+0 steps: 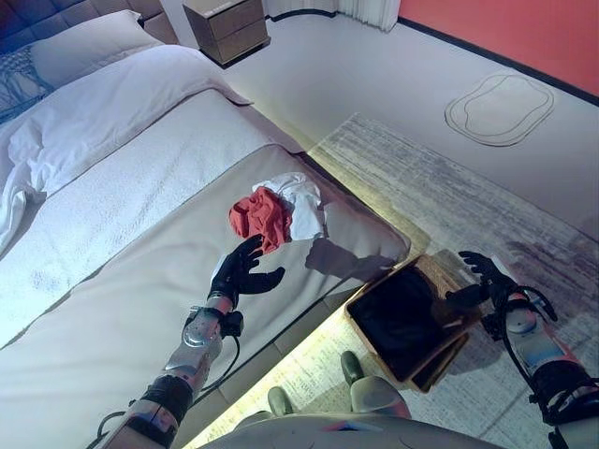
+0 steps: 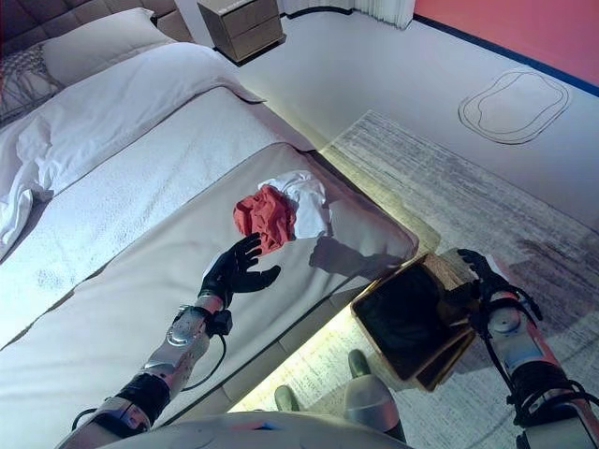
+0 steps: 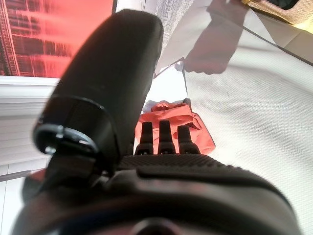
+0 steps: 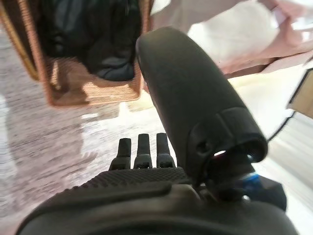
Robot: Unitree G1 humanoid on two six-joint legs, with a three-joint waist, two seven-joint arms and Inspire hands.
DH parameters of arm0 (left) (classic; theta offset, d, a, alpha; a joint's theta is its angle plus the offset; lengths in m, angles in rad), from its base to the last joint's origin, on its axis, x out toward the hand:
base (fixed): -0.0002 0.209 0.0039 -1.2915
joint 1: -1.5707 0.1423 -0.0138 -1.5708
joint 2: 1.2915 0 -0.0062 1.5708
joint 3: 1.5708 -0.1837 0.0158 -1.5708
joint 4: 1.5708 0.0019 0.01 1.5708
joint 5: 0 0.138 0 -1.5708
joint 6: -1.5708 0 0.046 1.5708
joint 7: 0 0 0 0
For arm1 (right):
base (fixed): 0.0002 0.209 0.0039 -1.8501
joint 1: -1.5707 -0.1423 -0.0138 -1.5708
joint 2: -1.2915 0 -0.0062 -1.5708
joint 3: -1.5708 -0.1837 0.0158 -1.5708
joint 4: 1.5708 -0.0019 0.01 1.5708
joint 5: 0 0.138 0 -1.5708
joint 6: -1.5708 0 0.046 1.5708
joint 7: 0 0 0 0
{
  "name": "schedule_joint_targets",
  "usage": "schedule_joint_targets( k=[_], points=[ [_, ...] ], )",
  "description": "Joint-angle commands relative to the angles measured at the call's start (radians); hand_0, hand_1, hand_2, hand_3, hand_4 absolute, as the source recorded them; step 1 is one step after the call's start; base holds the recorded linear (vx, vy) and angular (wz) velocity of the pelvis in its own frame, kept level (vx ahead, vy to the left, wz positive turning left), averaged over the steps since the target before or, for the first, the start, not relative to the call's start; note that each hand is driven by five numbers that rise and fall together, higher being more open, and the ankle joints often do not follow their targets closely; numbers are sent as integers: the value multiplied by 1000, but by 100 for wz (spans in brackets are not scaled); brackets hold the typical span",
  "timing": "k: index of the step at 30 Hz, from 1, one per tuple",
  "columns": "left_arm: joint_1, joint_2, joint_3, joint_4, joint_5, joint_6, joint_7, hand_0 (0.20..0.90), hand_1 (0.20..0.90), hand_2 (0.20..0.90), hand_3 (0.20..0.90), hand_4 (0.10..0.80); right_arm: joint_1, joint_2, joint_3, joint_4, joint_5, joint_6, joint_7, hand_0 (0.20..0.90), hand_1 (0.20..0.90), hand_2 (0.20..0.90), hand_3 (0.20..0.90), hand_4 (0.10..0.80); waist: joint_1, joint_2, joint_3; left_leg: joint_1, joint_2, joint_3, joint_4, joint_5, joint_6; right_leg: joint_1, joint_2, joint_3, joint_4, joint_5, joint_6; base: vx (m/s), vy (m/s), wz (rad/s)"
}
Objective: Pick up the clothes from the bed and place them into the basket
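A red garment (image 1: 261, 218) and a white garment (image 1: 301, 206) lie bunched together on the bed (image 1: 112, 309) near its foot corner. My left hand (image 1: 241, 268) hovers open over the bed just short of the red garment, which also shows in the left wrist view (image 3: 173, 125) past the straight fingers (image 3: 161, 139). A wicker basket (image 1: 449, 360) with a dark garment (image 4: 105, 29) inside stands on the rug beside the bed. My right hand (image 1: 482, 281) is open above the basket's right rim, holding nothing.
A grey rug (image 1: 440, 187) covers the floor by the bed. A wooden nightstand (image 1: 227, 26) stands at the far wall. White pillows and a duvet (image 1: 94, 112) lie at the bed's head. A red wall (image 1: 505, 28) is at the right.
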Motion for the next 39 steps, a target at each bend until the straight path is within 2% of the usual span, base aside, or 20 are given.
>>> schedule_joint_targets(
  k=[1, 5, 11, 19, 24, 27, 30, 33, 35, 38, 39],
  points=[
    [-77, 28, 31, -10, 0, -112, 6, 900, 900, 900, 900, 800, -121, -19, -28, 10, 41, -45, -47, 900, 900, 900, 900, 800, 37, -63, -37, 18, 10, -29, 61, -134, -3, -37, -36, -42, 65, -40, 39, 50, -6, 4],
    [-64, 33, 48, -34, -7, -97, 11, 900, 900, 900, 900, 800, -127, -13, -49, -58, 116, -35, -95, 900, 900, 900, 900, 800, 53, -70, -35, 17, 12, -55, 60, -129, -3, -28, -35, -58, 81, -52, 32, 36, -7, 12],
    [-64, 25, 42, -26, -30, -87, 20, 900, 900, 900, 900, 800, -280, -16, 0, -158, 25, -18, -216, 900, 900, 900, 900, 800, 102, -68, -26, -3, 6, -114, 79, -126, -3, -23, -42, -109, 142, -99, 13, 39, 7, 21],
    [-14, 37, 55, -20, -54, -98, -36, 900, 900, 900, 900, 800, -466, -60, 138, -165, -90, -10, -206, 900, 900, 900, 900, 800, 188, -76, -9, -58, -18, -208, 120, -122, -8, -16, -66, -169, 145, -113, -2, 57, -7, 32],
    [-27, 52, 49, -27, -82, -125, -56, 900, 900, 900, 900, 800, -624, -88, 222, -145, -122, 2, -217, 900, 900, 900, 900, 800, 233, -49, 55, -146, -39, -255, 175, -118, -9, -81, -86, -213, 215, -145, -17, -49, 66, 34],
    [-37, 60, 39, -47, -93, -156, -75, 900, 900, 900, 900, 800, -727, -105, 275, -133, -137, 12, -213, 900, 900, 900, 900, 800, 260, -22, 111, -212, -61, -284, 223, -116, -8, -135, -95, -242, 272, -171, -37, -133, 101, 36],
    [-43, 61, 27, -56, -108, -181, -81, 900, 900, 900, 900, 800, -802, -114, 332, -99, -161, 11, -222, 900, 900, 900, 900, 800, 288, -10, 156, -265, -78, -305, 279, -121, -4, -176, -102, -275, 336, -196, -58, -74, 37, 25],
    [-45, 86, 6, -96, -108, -204, -64, 900, 900, 900, 900, 800, -899, -106, 404, -53, -157, 62, -243, 900, 900, 900, 900, 800, 330, -12, 221, -372, -94, -330, 413, -152, 7, -270, -120, -309, 483, -241, -82, -127, -37, 33],
    [-47, 98, 4, -115, -111, -195, -57, 900, 900, 900, 900, 800, -944, -103, 434, -30, -180, 80, -235, 900, 900, 900, 900, 800, 349, -15, 245, -416, -103, -343, 466, -167, 14, -307, -127, -320, 541, -258, -88, -86, -70, 42],
    [-41, 120, 0, -154, -116, -188, -46, 900, 900, 900, 900, 800, -1036, -117, 503, 15, -189, 116, -210, 900, 900, 900, 900, 800, 377, -13, 285, -502, -120, -360, 582, -201, 30, -382, -143, -325, 684, -303, -105, -25, -39, 25],
    [-36, 130, -2, -167, -124, -184, -38, 900, 900, 900, 900, 800, -1053, -119, 510, 25, -193, 130, -191, 900, 900, 900, 900, 800, 385, -13, 302, -520, -127, -362, 636, -240, 28, -398, -145, -313, 740, -339, -102, 20, -60, 20]
  ],
)
